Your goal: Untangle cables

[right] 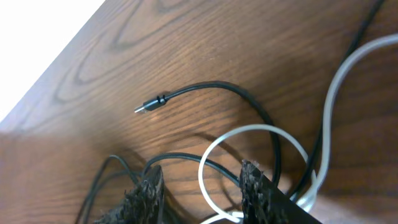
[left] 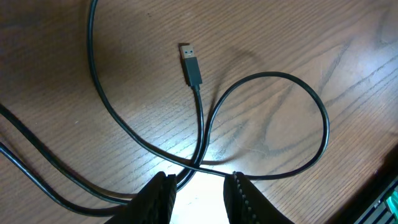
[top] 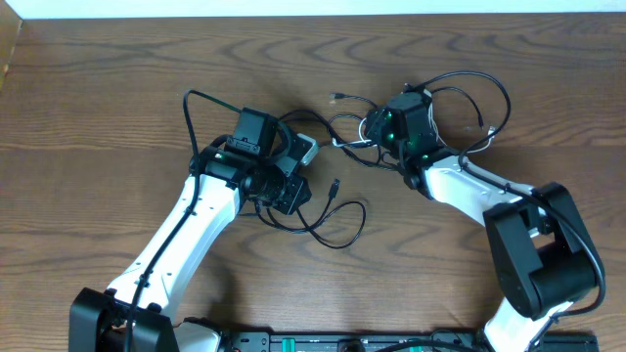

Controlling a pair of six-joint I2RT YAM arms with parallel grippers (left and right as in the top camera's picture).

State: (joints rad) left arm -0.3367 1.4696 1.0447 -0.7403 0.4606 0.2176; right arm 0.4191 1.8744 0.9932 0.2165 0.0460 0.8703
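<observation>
Thin black cables (top: 344, 227) lie in loose loops on the wooden table, with a denser tangle (top: 344, 125) at the back centre. My left gripper (top: 293, 198) hovers over one loop. In the left wrist view its jaws (left: 199, 177) stand apart with only glare between them. A black cable (left: 205, 134) crosses just past the fingertips, and a USB plug (left: 191, 62) lies beyond. My right gripper (top: 376, 127) hovers above the tangle. Its jaws (right: 202, 171) are apart above a white cable loop (right: 261, 129) and a black cord (right: 186, 157), pressing on neither. A small plug (right: 149, 106) lies ahead.
The table's far edge (top: 313, 16) meets a white wall. More black loops (top: 494, 98) arc behind the right arm. A dark rail (top: 342, 342) runs along the front edge between the two arm bases. Bare wood (top: 88, 108) spreads at the left.
</observation>
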